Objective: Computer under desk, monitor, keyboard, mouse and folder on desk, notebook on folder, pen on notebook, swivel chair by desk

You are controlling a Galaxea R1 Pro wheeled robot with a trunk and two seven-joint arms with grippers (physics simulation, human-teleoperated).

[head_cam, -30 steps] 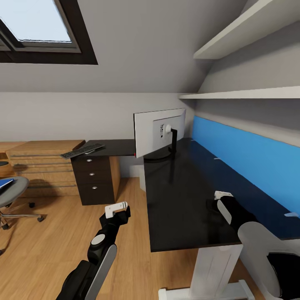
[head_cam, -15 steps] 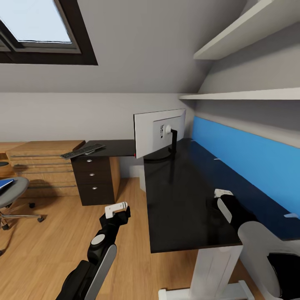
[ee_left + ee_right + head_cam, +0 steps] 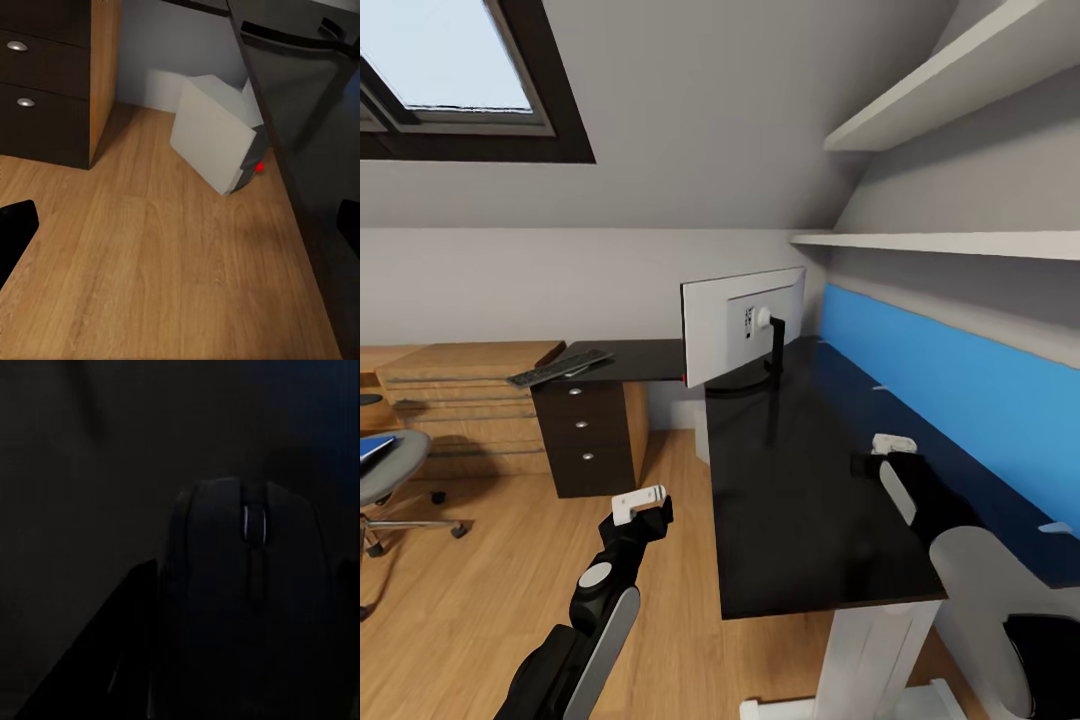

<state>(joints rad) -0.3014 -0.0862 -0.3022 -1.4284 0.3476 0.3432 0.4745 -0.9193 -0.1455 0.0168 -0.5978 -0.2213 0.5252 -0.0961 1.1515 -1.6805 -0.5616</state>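
**Right gripper low over the black tabletop with the mouse at its jaws**

At the far left of the head view stands the grey padded swivel chair on its chrome caster base, with a corner of the bright blue flat folder lying on its seat. Behind it is a light-wood drawer chest. Next comes a black three-drawer cabinet under the short wing of the glossy black L-shaped desk; on that wing the slim silver-grey keyboard with dark keys lies askew, overhanging the edge.

The left gripper hangs over the oak plank floor, beside the desk and touching nothing; its black fingertips sit wide apart at the two edges of the left wrist view, so the jaws are apart. Between them that view shows the plain light grey-white boxy computer tower on the floor under the tabletop.

The wide flat monitor stands on the tabletop at the inner corner, its pale back turned to the camera.

Further right, the right gripper is low over the tabletop, near the bright blue back panel. The right wrist view is very dark; the small black rounded mouse looms close ahead, scroll wheel visible. Whether these jaws are clamped on it or merely around it, I cannot tell.
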